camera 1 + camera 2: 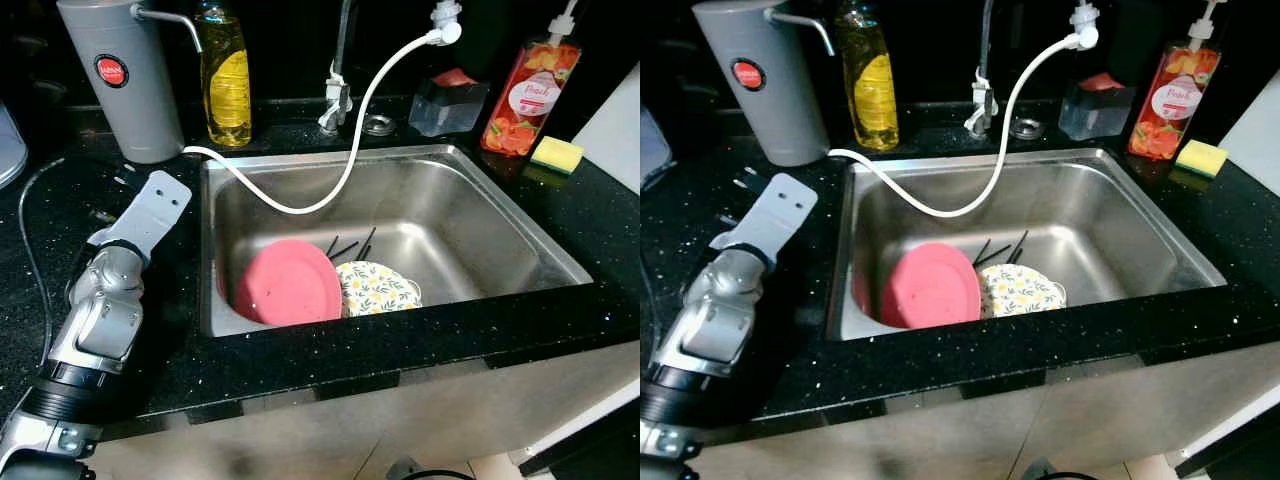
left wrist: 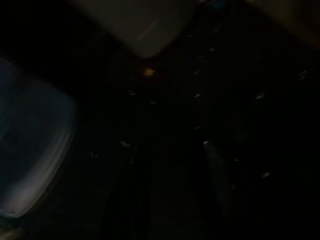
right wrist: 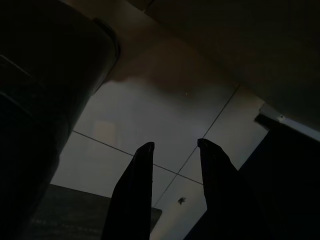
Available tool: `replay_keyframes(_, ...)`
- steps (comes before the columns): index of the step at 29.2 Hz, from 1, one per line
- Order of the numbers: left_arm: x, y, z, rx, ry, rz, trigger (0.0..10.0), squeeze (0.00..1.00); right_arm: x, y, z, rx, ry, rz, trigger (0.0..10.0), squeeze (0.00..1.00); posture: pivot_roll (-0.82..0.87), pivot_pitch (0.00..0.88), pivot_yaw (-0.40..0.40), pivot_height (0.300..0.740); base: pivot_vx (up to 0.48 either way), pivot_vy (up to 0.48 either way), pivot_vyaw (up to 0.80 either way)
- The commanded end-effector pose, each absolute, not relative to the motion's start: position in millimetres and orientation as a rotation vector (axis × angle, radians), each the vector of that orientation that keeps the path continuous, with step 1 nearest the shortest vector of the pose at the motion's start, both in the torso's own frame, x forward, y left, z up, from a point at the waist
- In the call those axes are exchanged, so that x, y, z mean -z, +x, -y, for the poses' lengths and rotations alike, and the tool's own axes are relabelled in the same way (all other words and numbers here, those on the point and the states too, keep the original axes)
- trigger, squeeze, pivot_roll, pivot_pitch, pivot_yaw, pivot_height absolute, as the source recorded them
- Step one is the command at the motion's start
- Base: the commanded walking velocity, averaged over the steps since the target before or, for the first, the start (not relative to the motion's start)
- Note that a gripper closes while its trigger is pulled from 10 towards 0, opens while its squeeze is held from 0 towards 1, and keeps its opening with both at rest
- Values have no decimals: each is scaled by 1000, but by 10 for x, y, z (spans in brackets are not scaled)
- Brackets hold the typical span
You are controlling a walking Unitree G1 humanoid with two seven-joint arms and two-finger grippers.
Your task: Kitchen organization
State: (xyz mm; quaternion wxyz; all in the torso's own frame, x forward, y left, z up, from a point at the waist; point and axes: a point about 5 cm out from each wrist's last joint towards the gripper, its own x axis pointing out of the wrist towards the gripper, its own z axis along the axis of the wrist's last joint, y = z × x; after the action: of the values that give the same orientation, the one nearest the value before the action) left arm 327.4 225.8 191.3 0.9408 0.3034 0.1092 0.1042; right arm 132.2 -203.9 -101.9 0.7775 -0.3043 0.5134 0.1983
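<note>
The left wrist view is very dark. A black speckled counter (image 2: 225,100) occupies most of the frame, with small bright flecks across it. A pale, blurred, rounded object (image 2: 30,150) lies at one edge; its identity cannot be determined. A light surface (image 2: 145,25) shows at another edge. Two faint dark fingers (image 2: 215,170) of the left tool are barely discernible.

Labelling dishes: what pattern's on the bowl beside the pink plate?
Bowl: white with yellow flowers and green leaves; clearest in the left eye view.
</note>
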Motion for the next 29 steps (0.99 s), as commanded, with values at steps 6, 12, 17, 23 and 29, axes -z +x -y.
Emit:
replay_keyframes(6, -2304, 3340, -2260, -181, 167, -152, 10000, 0, 1031, 1270, 2065, -430, -659, -1126, 10000, 0, 100, 15, -35, 740, 0, 0, 0)
replay_keyframes(12, -2487, 3354, -2328, -184, -399, 179, 10000, 0, 1030, 1275, 2065, -428, -661, -1123, 10000, 0, 96, 13, -31, 740, 0, 0, 0)
replay_keyframes(17, -2321, 3323, -2411, -256, -417, 118, 10000, 0, 1029, 1273, 2073, -416, -651, -1126, 10000, 0, 80, 13, -30, 740, 0, 0, 0)
replay_keyframes(23, -2370, 3353, -2324, -179, -329, 198, 10000, 0, 1027, 1278, 2074, -426, -662, -1125, 10000, 0, 78, 19, -40, 740, 0, 0, 0)
replay_keyframes(29, -2373, 3348, -2263, -136, -305, 251, 10000, 0, 1030, 1271, 2073, -423, -660, -1125, 10000, 0, 80, 22, -45, 740, 0, 0, 0)
